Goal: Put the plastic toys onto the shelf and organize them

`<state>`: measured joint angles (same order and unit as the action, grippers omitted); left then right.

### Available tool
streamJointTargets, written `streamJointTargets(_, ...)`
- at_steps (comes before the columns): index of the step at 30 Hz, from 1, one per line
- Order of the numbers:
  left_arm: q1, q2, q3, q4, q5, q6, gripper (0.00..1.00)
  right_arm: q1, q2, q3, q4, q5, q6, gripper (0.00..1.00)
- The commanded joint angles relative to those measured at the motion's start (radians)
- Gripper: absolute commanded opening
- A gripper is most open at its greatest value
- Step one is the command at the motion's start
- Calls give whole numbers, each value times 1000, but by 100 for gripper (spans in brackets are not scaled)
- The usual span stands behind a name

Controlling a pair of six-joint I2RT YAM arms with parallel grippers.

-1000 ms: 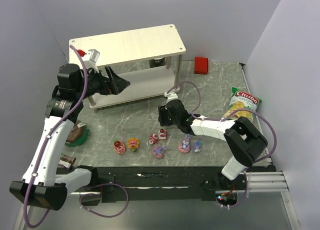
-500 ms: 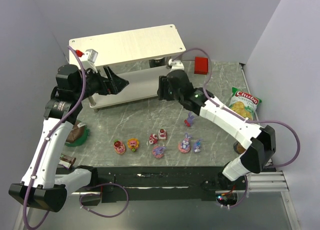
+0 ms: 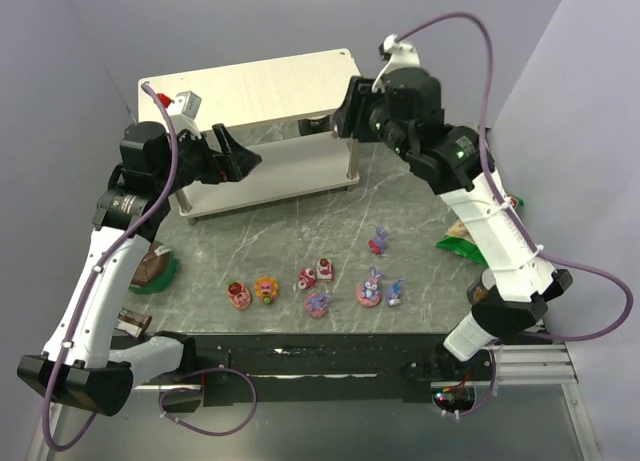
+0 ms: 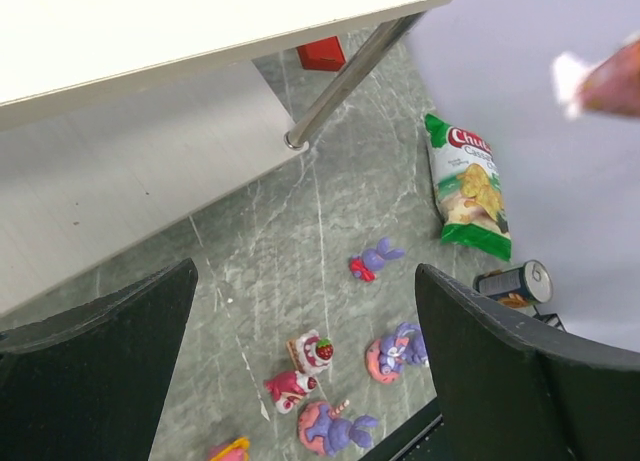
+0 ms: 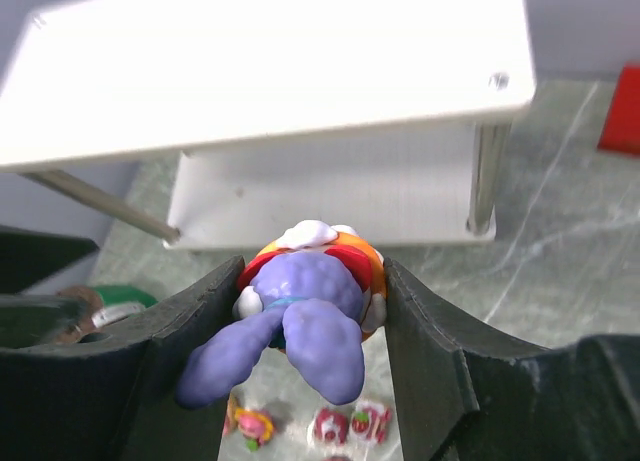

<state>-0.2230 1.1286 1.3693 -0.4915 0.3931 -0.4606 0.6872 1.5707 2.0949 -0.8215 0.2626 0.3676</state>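
**What we cannot make out**

From above, we lose most of the chip bag behind the right arm and part of the green plate behind the left arm. In the left wrist view the shelf runs off the top and left edges, the bottom edge cuts a yellow toy, and a pinkish blur sits at the right. The right wrist view hides the face of the bunny and crops the red block.

Chips bag: being shown lying flat on the bench, near a can.
Red block: being shown farther back.
Chocolate cake: being carried by a green plate.
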Motion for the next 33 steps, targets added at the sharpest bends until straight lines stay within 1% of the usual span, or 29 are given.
streamJointTargets(1, -4, -16, 33, 68, -62, 13, 96, -64, 77, 161, -57, -37, -62, 5)
streamJointTargets(4, -4, -29, 31, 96, -79, 13, 96, -119, 135, 235, -67, -101, -84, 4)
streamJointTargets(10, -4, -39, -1, 183, -89, 20, 96, -187, 180, 263, 2, -161, -136, 5)
streamJointTargets(14, -6, -41, -36, 290, -48, 22, 96, -193, 195, 237, 73, -161, -211, 5)
streamJointTargets(17, -6, -27, -29, 317, -28, 31, 96, -190, 206, 217, 110, -172, -239, 5)
streamJointTargets(21, -6, -20, -18, 358, 1, 37, 96, -193, 232, 234, 131, -187, -252, 5)
streamJointTargets(28, -7, -9, -24, 383, -2, 36, 96, -192, 288, 278, 147, -181, -256, 7)
streamJointTargets(33, -7, -15, -36, 384, -17, 36, 96, -192, 318, 281, 157, -183, -246, 8)
